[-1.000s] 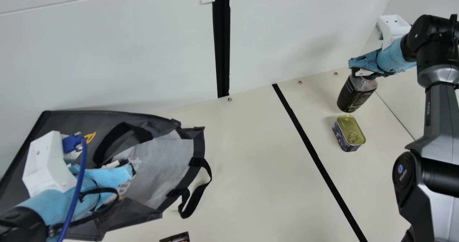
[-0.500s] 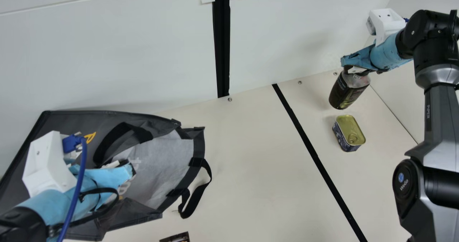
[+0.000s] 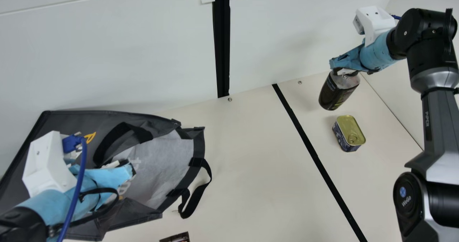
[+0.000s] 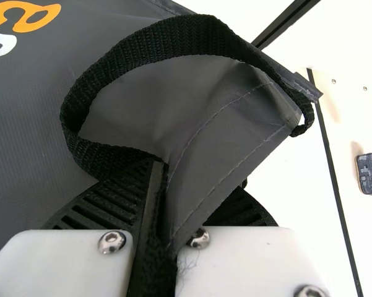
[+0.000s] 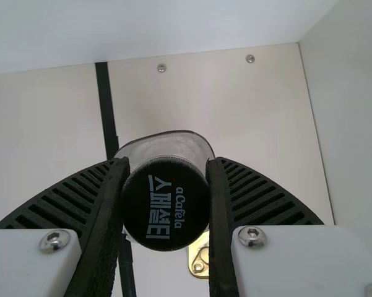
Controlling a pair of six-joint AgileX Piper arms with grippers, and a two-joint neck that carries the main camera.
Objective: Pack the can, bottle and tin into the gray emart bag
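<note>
My right gripper [image 3: 346, 71] is shut on the cap of a dark bottle [image 3: 336, 92], which hangs tilted above the table at the right. In the right wrist view the gripper [image 5: 166, 204] has the black bottle cap [image 5: 166, 203] between its pads. The gold-topped tin [image 3: 349, 132] stands on the table, nearer than the bottle. At the left lies the gray bag [image 3: 161, 166], its mouth facing the table's middle. My left gripper [image 3: 131, 166] is at the bag; in the left wrist view the gripper [image 4: 164, 198] pinches the bag's edge [image 4: 204, 179] and strap.
At the bottom edge of the main view a small dark printed item [image 3: 175, 237] shows in part. A black tape line [image 3: 315, 157] runs across the table between bag and tin. A white wall [image 3: 143, 55] rises along the far side.
My right arm has carried the bottle a little to the left in the main view, from beyond the tin toward the tape line. The left arm, bag and tin have stayed put.
</note>
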